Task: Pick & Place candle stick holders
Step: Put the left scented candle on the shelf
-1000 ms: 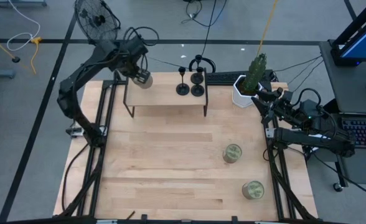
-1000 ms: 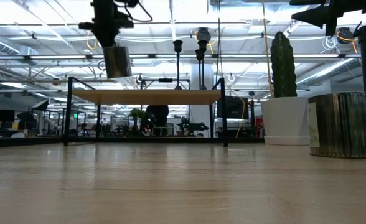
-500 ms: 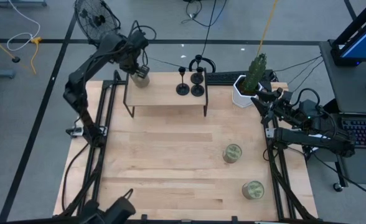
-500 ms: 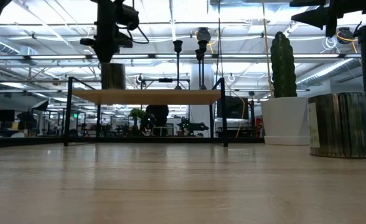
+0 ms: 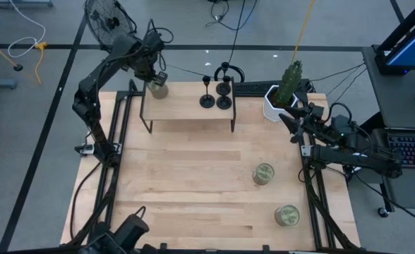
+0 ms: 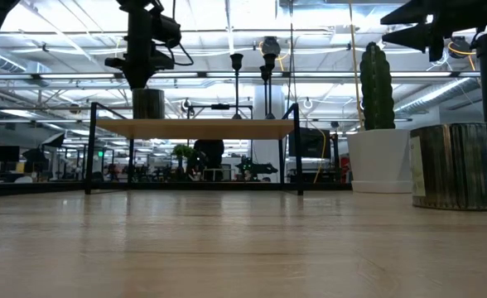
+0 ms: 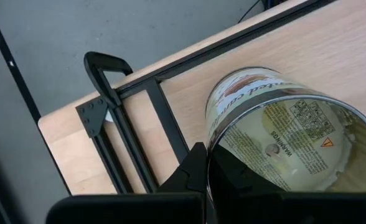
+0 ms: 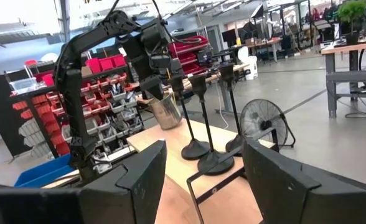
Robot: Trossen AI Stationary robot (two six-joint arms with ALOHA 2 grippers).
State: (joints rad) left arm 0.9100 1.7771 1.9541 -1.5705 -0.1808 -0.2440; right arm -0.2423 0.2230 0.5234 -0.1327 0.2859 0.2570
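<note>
Now | left gripper (image 5: 153, 79) over shelf (image 5: 186, 106), jaws clenched on tin (image 5: 157, 88) | right gripper (image 5: 294, 125) jaws released beside cactus pot (image 5: 272, 107)

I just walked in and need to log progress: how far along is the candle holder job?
Done: tin lowered onto the shelf; all three candle stick holders stand together on the small raised shelf. In hand: the left gripper holds a tin can at the shelf's left end, not a holder. The right gripper is open, beside the potted cactus. Left: picking and placing every holder.
</note>
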